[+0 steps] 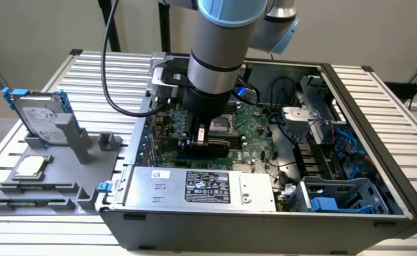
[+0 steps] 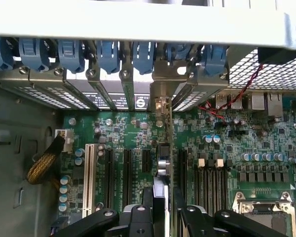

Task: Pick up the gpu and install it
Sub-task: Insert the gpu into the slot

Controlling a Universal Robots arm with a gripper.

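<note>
Tool [image 2: 163,221], part-closed and clamping the gpu [image 2: 162,160] edge-on, holds it inside the computer case [image 1: 265,226] at the motherboard's [image 2: 123,131] expansion slots; seating, I'd judge, calls for squaring card with slot.

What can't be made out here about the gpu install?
Whether the gpu sits in its slot: edge-on in the wrist view; the arm hides the slot in the exterior view.
Most of the gripper: cut off by the wrist view's edge.
Text on the power supply label: too small in the exterior view.
</note>
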